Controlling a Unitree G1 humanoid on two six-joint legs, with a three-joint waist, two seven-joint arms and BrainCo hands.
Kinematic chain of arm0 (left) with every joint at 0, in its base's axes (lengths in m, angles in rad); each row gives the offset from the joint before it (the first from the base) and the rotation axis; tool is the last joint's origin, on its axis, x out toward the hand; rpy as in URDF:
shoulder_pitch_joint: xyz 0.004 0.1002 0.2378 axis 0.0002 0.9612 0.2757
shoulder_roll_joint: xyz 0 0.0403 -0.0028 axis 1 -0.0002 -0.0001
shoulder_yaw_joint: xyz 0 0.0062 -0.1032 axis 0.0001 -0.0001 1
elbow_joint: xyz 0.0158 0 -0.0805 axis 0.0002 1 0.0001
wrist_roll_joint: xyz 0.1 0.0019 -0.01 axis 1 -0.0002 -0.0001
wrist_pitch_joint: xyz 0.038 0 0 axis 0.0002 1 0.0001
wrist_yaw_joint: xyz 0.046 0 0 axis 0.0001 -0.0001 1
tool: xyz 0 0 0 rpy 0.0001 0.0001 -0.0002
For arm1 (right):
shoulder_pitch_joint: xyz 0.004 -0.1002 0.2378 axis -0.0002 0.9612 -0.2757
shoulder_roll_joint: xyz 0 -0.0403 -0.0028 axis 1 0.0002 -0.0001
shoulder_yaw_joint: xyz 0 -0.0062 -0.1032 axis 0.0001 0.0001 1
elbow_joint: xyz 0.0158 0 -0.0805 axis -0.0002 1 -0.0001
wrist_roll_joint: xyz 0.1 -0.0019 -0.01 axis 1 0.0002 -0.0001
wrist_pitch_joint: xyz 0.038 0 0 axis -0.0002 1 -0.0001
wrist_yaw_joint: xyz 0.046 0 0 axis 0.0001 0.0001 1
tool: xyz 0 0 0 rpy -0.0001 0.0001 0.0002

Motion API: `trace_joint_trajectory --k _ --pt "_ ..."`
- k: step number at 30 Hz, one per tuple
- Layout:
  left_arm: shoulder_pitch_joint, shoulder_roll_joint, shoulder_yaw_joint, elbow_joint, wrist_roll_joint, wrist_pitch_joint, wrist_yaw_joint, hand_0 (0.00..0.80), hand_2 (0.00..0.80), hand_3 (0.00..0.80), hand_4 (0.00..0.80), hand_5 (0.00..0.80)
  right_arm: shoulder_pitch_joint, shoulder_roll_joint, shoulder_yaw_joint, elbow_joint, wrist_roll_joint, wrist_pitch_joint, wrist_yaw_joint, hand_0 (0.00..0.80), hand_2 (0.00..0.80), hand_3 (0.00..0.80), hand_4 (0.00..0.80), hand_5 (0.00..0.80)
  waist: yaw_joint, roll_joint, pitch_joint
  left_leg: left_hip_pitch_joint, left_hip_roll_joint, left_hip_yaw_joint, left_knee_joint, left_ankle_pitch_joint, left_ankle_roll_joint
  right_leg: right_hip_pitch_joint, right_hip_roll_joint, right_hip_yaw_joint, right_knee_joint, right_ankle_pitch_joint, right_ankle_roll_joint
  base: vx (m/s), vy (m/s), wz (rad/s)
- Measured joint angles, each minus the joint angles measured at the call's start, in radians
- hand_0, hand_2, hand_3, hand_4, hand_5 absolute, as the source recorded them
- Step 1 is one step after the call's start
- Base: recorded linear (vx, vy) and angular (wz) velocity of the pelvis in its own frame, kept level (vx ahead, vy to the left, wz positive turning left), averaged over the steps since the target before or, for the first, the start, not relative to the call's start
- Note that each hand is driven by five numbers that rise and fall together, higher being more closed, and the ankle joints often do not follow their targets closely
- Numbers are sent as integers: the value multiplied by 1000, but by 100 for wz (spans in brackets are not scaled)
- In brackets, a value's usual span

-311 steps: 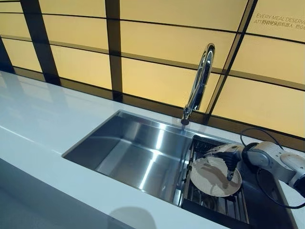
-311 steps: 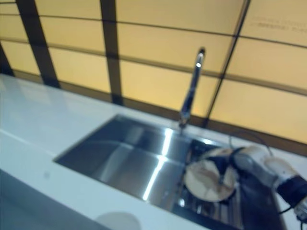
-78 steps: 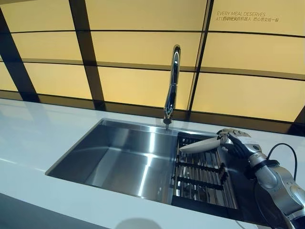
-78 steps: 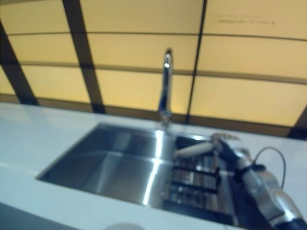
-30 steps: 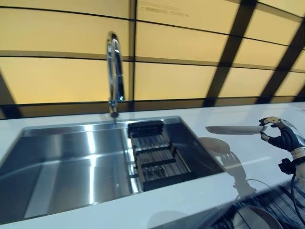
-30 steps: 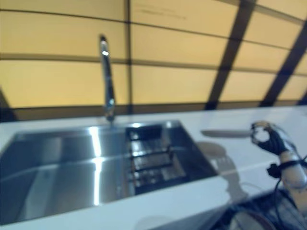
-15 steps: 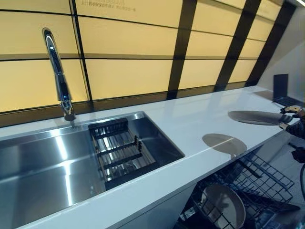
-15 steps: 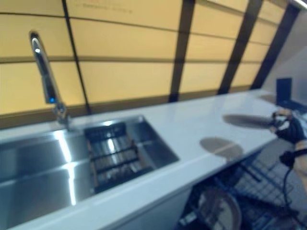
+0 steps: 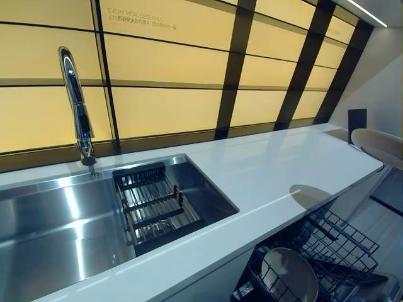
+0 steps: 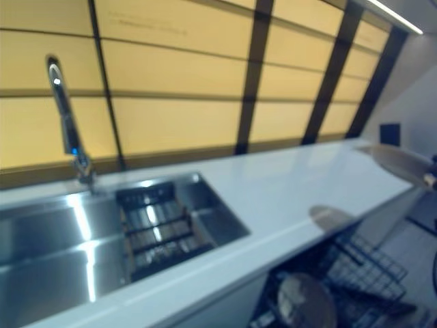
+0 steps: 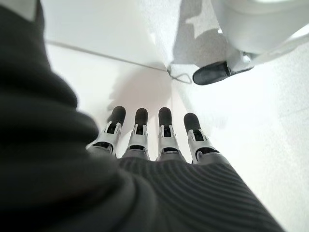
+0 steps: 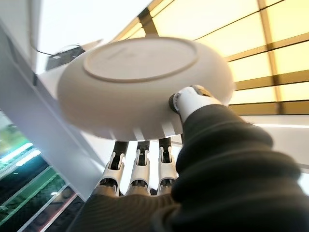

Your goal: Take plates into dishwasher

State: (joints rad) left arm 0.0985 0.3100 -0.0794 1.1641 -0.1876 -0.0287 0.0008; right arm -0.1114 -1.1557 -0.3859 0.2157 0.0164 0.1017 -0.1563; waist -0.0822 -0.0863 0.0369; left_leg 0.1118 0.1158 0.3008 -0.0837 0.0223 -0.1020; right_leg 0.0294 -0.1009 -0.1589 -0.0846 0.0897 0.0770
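A beige plate (image 12: 140, 87) is pinched in my right hand (image 12: 193, 100), thumb on its underside and fingers on its upper face. In the left eye view the same plate (image 9: 380, 144) hangs level at the far right, past the end of the white counter (image 9: 271, 170) and above the dishwasher rack (image 9: 340, 242). The hand itself is out of that view. Another beige plate (image 9: 291, 274) stands on edge in the rack's front. My left hand (image 11: 149, 140) shows only in its wrist view, fingers straight and holding nothing, over the pale floor.
A steel sink (image 9: 56, 220) with a tall tap (image 9: 75, 100) lies at the left, a dark drain rack (image 9: 154, 204) in its right end. Yellow wall panels back the counter. A small dark object (image 9: 356, 118) stands at the counter's far right end.
The camera has swung right, from the sink to the counter's end and the dishwasher rack. The plate has travelled right with my right hand, which has now almost left the eye views.
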Motion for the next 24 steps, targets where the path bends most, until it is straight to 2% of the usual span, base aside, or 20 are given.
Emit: trace_joint_trajectory --k 6,11,19,24 --pt "7 -26 0 1 11 -5 -2 0 0 0 0 0 41 1 -1 -10 -6 16 48 800 800 800 800 800 -38 32 4 -1 4 6 0 -3 4 -3 4 11 -1 -3 4 -36 -79 -5" --pt "6 -33 0 1 22 -5 -3 0 0 0 0 0 66 8 1 -21 -18 39 117 800 800 800 800 800 -42 37 3 -2 7 25 0 -3 4 -17 9 30 -3 -1 1 -26 -52 -11" --pt "5 -33 0 3 22 -16 -3 0 0 0 0 0 75 94 9 -21 -21 80 185 800 800 800 800 800 -64 36 4 0 10 30 0 -3 4 -23 12 36 -4 0 -1 -2 -29 -2" --pt "2 -33 0 22 22 -26 -5 0 0 0 0 0 95 160 7 -21 31 82 193 800 800 800 800 800 -71 40 8 1 12 36 0 -3 4 -26 15 42 -4 3 -4 9 -7 -3"
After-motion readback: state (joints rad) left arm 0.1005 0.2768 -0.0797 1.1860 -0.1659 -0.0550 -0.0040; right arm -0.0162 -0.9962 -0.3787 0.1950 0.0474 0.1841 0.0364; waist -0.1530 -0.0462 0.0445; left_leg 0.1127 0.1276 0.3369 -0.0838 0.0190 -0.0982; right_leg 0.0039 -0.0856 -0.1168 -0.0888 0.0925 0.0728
